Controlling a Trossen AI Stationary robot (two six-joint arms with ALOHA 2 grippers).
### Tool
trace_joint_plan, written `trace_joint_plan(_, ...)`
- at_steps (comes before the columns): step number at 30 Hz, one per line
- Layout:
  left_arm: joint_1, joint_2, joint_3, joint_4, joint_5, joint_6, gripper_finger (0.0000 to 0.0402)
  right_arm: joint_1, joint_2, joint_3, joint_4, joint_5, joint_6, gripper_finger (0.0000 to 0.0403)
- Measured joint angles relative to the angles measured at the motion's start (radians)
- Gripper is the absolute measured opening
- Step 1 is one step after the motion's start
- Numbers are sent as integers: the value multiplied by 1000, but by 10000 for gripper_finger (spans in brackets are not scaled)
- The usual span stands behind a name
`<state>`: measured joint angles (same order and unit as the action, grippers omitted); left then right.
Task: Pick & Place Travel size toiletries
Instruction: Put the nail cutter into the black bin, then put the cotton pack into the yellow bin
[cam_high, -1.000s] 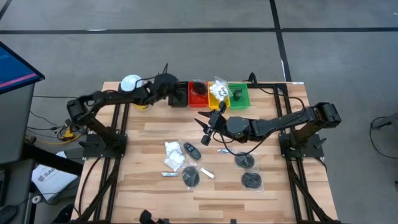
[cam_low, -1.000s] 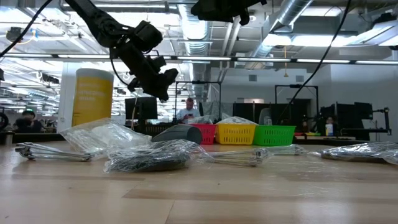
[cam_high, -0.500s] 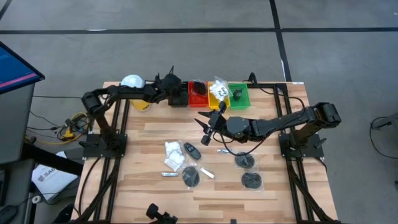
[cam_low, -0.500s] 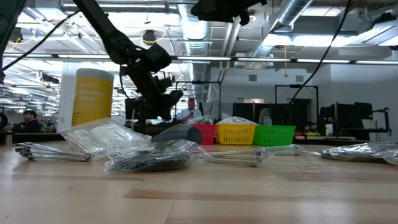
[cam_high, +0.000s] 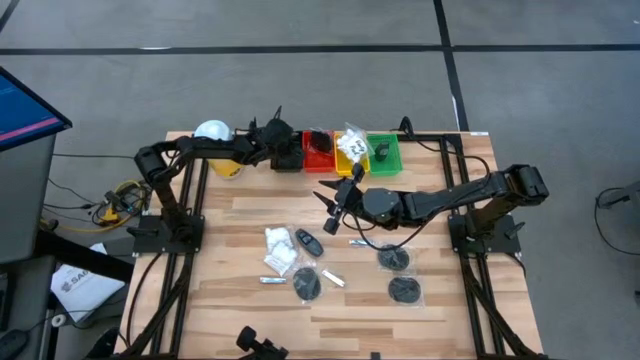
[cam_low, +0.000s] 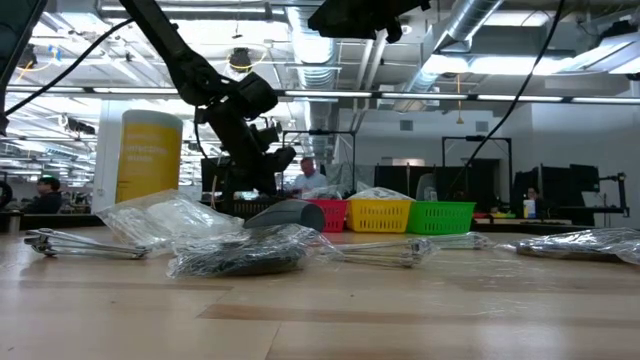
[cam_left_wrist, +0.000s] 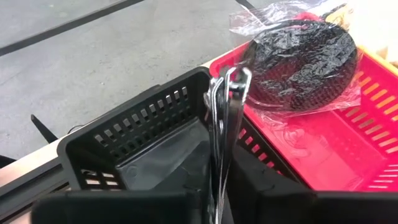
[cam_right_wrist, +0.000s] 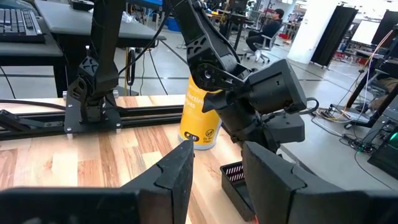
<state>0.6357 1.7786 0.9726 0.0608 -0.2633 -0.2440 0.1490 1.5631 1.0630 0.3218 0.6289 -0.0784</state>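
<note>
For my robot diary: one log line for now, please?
left gripper: holds tube over black tray | right gripper: open, empty, mid-table

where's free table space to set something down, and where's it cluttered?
Free: bare wood along the left edge, between the yellow canister and the white sachets; also the right side beyond the black discs. Crowded: front centre, and the back edge at the trays.

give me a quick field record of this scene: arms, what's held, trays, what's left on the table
left end effector: over black tray, thin silver tube between its fingers
right end effector: mid-table, open, empty
red tray: holds a wrapped black disc
yellow tray: holds a white sachet
green tray: holds a dark item
left on table: sachets, oval case, discs, tubes
</note>
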Motion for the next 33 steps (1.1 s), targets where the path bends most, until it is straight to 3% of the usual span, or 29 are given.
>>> trace_joint_plan(13,0,-3,0,-2,1,3,91,0,0,0,0,0,0,129)
trace_joint_plan(19,-18,-65,-2,-4,116,71,99,7,0,0,-3,0,-2,129)
trace_joint_plan(27,-159,-192,-55,0,218,218,98,9,0,0,-8,0,0,129)
trace_joint_plan(33,-280,-290,-121,-1,320,241,99,21,0,0,-8,0,0,129)
